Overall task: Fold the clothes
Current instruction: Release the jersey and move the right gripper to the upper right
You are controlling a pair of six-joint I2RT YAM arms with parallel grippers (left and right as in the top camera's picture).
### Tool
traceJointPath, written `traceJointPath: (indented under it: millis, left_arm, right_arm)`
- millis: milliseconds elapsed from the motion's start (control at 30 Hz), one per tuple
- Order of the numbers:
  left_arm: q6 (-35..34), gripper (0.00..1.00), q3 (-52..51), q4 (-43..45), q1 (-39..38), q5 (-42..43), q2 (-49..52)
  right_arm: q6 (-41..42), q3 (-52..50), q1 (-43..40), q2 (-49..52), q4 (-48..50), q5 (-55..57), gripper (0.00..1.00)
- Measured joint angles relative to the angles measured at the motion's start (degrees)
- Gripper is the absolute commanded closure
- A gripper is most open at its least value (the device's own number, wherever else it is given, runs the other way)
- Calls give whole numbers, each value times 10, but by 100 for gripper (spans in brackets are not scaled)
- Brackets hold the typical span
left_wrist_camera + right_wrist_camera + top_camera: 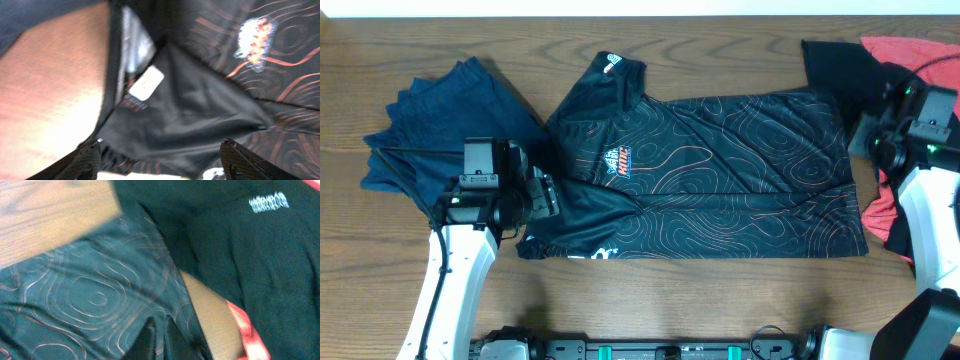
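In the overhead view, the black shirt [720, 170] with thin orange contour lines is lying spread across the middle of the wooden bench [380, 250], its collar pointing to the left. A navy garment [440, 125] is sitting crumpled at the left, and a black garment [835, 70] and a red garment [910, 50] are piling up at the upper right. The left end effector [548, 195] is hovering over the shirt's left edge, and the right end effector [872, 142] is sitting at the shirt's right edge. In the left wrist view, the left end effector [161, 150] is standing released, its two fingers [90, 160] spread wide at the bottom of the frame above the shirt's dark fabric, with a white label [147, 82] showing near the centre and a logo [255, 40] at the upper right. In the right wrist view, the patterned shirt [85, 295] is filling the left, the black garment [260, 255] with white print is filling the upper right, and the red garment [245, 330] is peeking in at the lower right; the right end effector is clenching.
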Motion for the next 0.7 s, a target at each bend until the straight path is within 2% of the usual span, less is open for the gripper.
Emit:
traceJointPath:
  millis: [233,467,700]
  left_arm:
    - [0,22,0,48,-2,40,0]
    - [0,23,0,47,-3,45,0]
    - [0,22,0,47,-3,49,0]
  right_arm:
    - [-35,42,-3,108,93,-31,99]
    - [-40,97,-5,245,153,-9,99]
    - [-26,126,-21,328,196,0,99]
